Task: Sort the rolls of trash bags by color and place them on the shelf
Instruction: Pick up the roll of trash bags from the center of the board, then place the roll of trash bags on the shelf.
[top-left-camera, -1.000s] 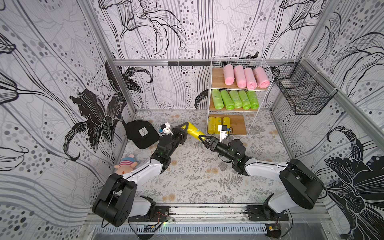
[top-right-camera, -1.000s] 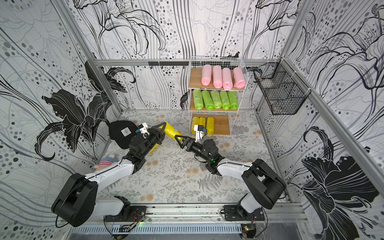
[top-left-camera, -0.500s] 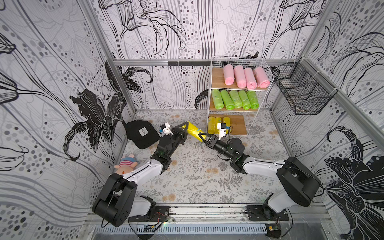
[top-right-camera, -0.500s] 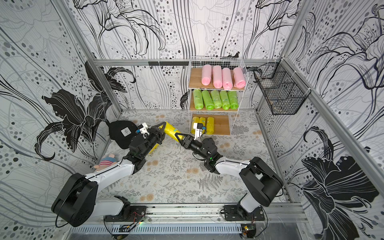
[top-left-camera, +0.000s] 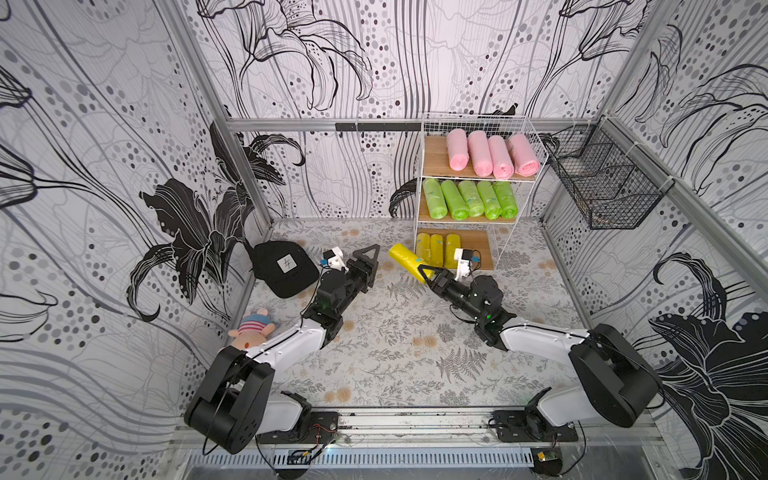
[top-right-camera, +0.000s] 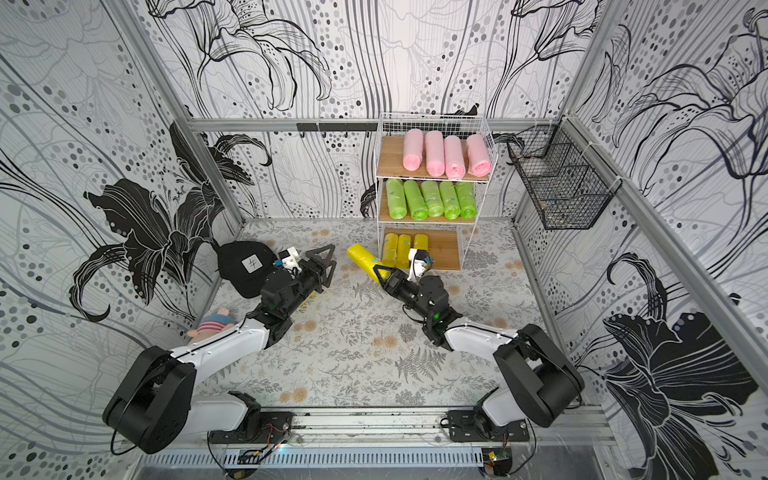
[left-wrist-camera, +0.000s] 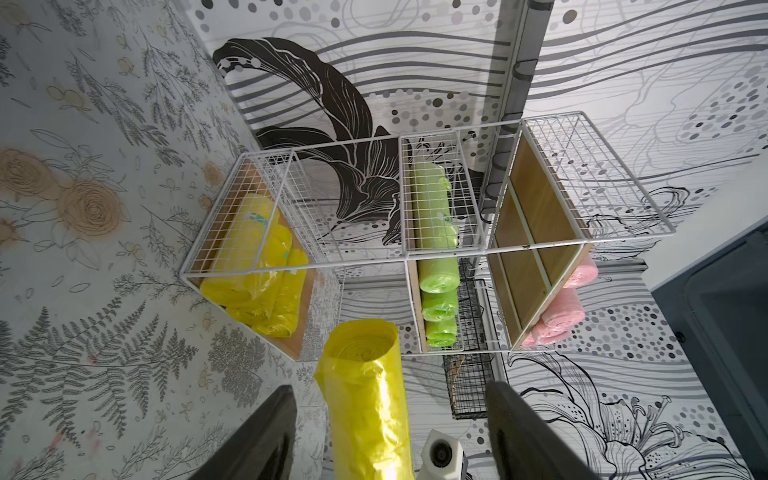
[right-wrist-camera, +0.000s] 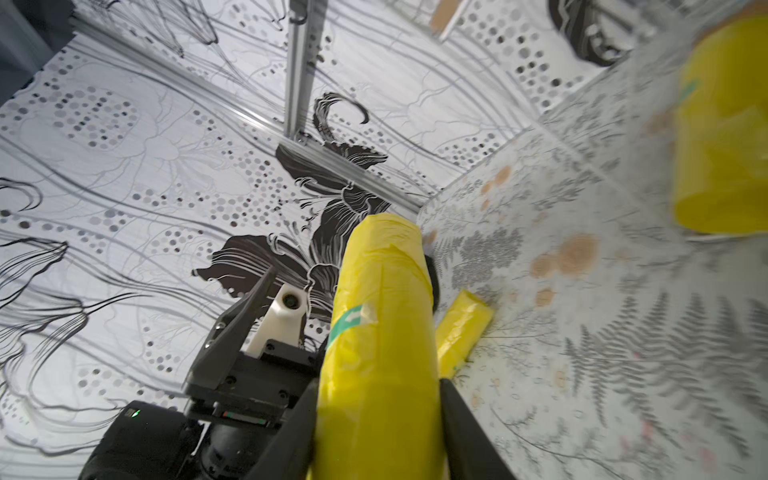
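Just in front of the shelf's (top-left-camera: 434, 160) bottom tier, right end effector (top-left-camera: 424, 274) clamped on one end of a yellow roll (top-left-camera: 405, 258). The roll is clear of the counter (top-left-camera: 395, 353), and its free end points toward the left arm. The right wrist view shows a teal label on its wrap and dark fingers (right-wrist-camera: 465, 428) pressed against both sides.

Left end effector (top-left-camera: 372, 266): jaws wide, holding nothing. In both top views its tips are just short of the roll's free end. The left wrist view shows a gap between the roll and each finger (left-wrist-camera: 266, 432).

Shelf contents:
- top tier: four pink rolls (top-left-camera: 490, 156)
- middle tier: five green rolls (top-left-camera: 471, 199)
- bottom tier: three yellow rolls (top-left-camera: 436, 249) at one side, the rest bare board

A second yellow roll (right-wrist-camera: 461, 328) lies on the counter under the left arm.

Also on the counter: black cap (top-left-camera: 284, 268) and plush doll (top-left-camera: 251, 328), by the left wall. A black wire basket (top-left-camera: 602, 187) hangs on the right wall.
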